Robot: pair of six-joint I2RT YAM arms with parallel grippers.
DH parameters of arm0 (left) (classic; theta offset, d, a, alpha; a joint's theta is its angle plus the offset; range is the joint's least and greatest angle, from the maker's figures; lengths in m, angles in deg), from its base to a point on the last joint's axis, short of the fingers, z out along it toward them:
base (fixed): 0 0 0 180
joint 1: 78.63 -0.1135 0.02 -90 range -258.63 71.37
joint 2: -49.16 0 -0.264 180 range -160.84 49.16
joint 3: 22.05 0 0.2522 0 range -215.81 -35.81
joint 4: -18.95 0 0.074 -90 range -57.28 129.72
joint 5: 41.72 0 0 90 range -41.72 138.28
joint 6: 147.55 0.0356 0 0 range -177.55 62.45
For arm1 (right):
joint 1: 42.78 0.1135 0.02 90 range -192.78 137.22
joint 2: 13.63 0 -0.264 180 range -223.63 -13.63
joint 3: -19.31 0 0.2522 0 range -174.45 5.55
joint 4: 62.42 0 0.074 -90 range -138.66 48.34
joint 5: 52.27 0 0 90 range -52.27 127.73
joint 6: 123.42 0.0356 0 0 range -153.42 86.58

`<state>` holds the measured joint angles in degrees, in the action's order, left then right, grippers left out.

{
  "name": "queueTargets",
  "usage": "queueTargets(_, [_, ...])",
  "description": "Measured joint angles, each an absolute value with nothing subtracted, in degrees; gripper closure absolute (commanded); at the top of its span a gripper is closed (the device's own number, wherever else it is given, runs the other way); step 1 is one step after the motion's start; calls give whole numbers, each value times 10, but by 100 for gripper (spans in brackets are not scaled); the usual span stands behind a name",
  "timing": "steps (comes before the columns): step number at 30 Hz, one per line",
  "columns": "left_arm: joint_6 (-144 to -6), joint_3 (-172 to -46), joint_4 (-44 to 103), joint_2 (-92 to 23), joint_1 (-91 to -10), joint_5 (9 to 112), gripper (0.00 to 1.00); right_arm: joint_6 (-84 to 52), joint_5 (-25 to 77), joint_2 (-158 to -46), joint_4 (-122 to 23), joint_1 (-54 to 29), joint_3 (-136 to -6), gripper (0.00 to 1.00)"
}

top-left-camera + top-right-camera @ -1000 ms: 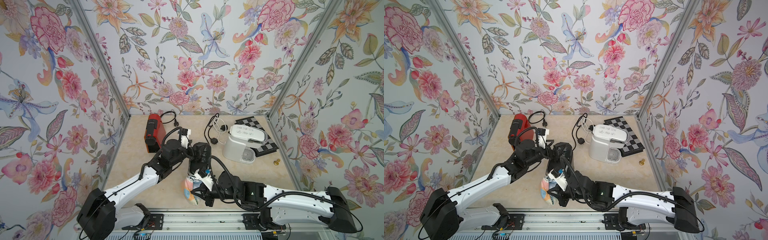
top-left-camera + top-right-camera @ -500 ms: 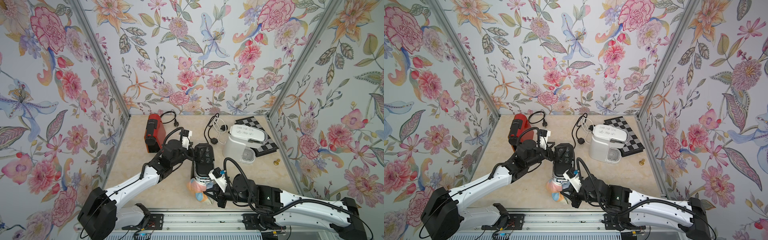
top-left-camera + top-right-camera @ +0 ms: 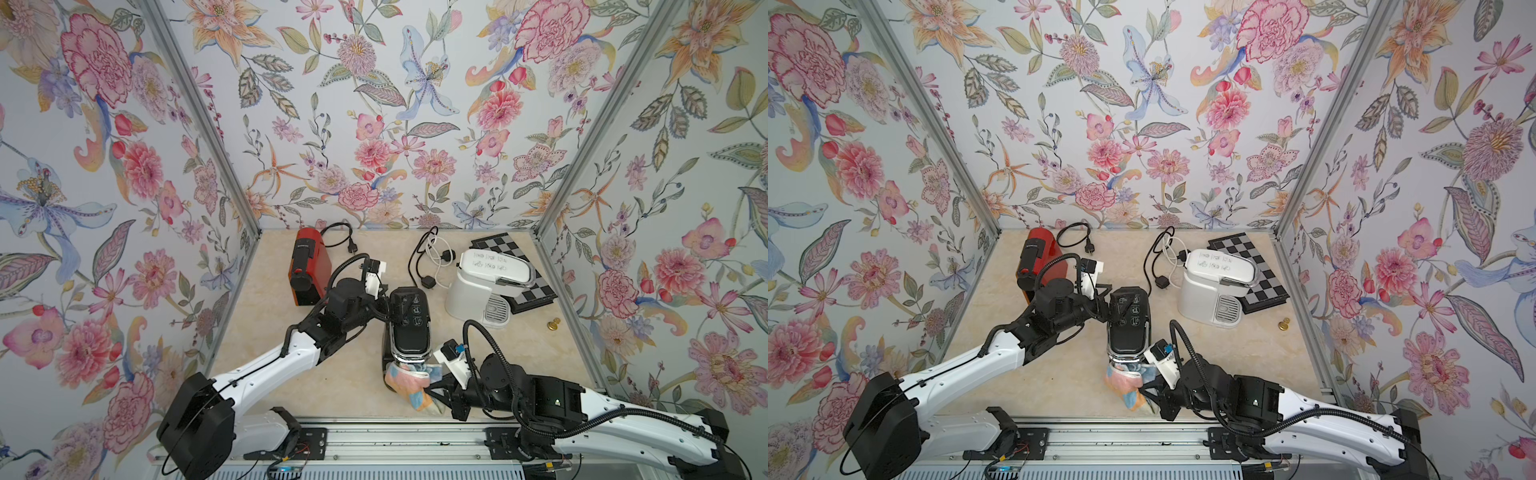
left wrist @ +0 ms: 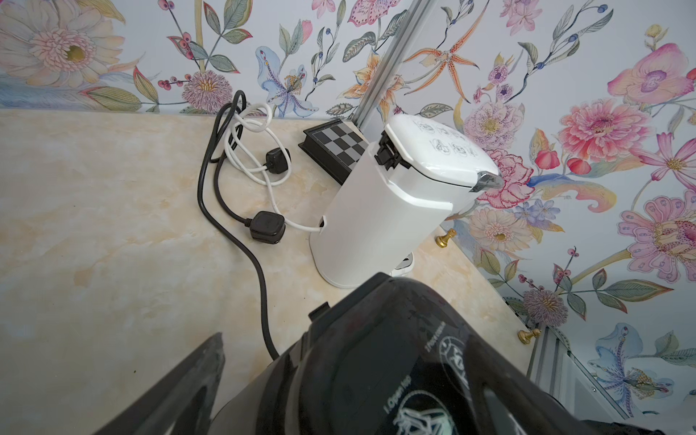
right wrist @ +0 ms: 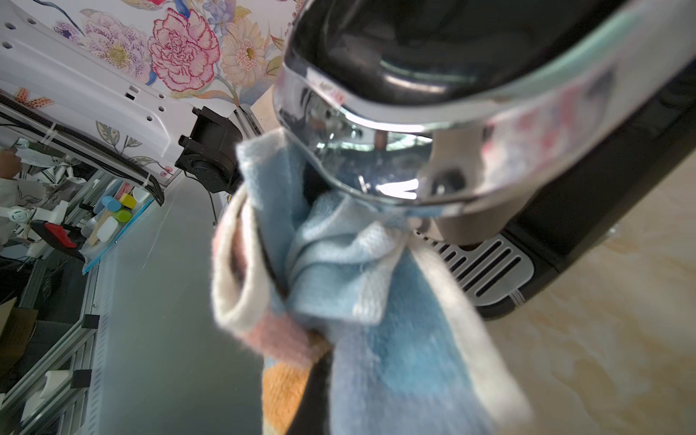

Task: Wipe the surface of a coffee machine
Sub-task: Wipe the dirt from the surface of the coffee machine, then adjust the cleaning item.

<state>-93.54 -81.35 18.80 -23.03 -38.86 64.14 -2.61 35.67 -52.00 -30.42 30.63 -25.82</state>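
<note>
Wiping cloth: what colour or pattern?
The cloth has light blue, cream, pink and orange blocks; clearest in the right wrist view.

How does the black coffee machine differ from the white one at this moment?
The black coffee machine stands mid-table; the white coffee machine stands further back, by the chessboard. The cloth in the right gripper lies against the black one's front; nothing touches the white one. Both stand upright.

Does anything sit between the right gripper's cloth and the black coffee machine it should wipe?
Nothing visible does. The cloth, pinched in the shut right gripper, lies against the black coffee machine at its chrome front, by the drip tray. The white machine stands off to the side, apart.
</note>
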Motion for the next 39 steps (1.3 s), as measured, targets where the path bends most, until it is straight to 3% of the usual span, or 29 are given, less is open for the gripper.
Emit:
queueTargets(10, [-910,-819,274,-180,-400,617,1,-60,287,-596,-298,319,-286,100])
queueTargets(19, [-872,-819,331,-21,-435,630,1,-77,175,-612,-342,300,-359,100])
queueTargets(29, [-835,-817,316,64,-438,740,1,-24,54,-660,-452,152,-447,100])
queueTargets(39, [-835,-807,284,90,-438,792,1,6,26,-709,-513,68,-481,100])
